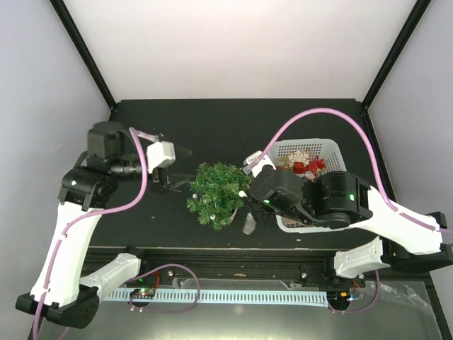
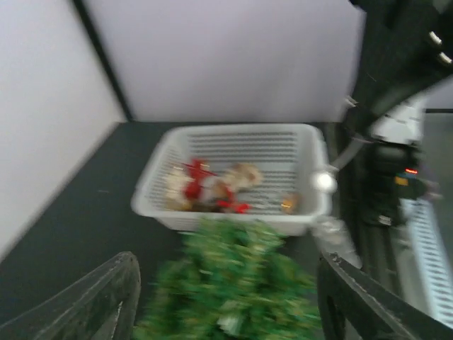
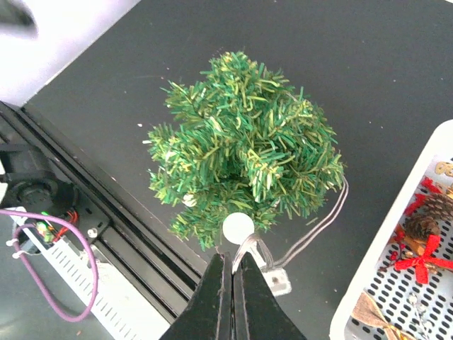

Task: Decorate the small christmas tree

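The small christmas tree (image 1: 216, 191) stands upright near the middle of the black table (image 1: 212, 120), its bushy green needles hiding whatever holds it. A white ball (image 3: 238, 228) sits against the tree's lower near edge, and a clear strip below it runs down between the fingers of the right gripper (image 3: 231, 258), whose jaws are pressed together, pinching that strip. A thin clear wire (image 3: 322, 227) leaves the right side of the foliage and ends at a small clear block (image 3: 277, 280) lying on the table beside the fingertips. The left gripper (image 2: 228, 261) hangs just left of the tree, apart from it, jaws spread wide and holding nothing; its view is blurred. To the right of the tree, close to it, is a white mesh basket (image 1: 333, 149) holding red bows (image 3: 423, 258), a pine cone (image 3: 421, 227) and other pale ornaments too small to tell apart
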{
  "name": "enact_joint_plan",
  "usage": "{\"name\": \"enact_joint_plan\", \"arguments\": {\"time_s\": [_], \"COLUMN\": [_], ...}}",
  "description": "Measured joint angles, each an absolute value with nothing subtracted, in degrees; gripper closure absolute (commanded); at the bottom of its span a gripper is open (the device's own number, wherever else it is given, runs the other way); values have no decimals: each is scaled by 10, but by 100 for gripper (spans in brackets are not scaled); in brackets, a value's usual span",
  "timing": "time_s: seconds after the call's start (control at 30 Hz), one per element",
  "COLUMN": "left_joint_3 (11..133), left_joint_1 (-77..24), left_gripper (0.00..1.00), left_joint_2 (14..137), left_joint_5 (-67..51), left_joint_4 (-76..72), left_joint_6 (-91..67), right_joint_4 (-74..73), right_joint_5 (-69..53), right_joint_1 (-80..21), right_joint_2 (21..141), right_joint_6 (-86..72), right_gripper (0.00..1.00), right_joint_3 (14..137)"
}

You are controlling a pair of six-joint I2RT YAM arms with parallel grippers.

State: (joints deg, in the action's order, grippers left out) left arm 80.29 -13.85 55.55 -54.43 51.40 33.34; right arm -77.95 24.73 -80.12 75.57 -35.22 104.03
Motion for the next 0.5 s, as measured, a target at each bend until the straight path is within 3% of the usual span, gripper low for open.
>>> {"name": "enact_joint_plan", "arguments": {"time_s": [0.27,0.5], "left_joint_3": [695,621], "left_joint_1": [-228,-276], "left_gripper": [42,32], "left_joint_2": [542,521], "left_joint_5": [-604,-609], "left_joint_4": [618,598], "left_joint_6": [394,368], "right_joint_4": [-775,-773], "right_joint_5": [237,229], "right_joint_1": [-801,-801], "right_joint_2": [765,796], "right_joint_6": [-352,-352], "right_gripper": [99,99], "right_joint_3": [1088,1122]}}
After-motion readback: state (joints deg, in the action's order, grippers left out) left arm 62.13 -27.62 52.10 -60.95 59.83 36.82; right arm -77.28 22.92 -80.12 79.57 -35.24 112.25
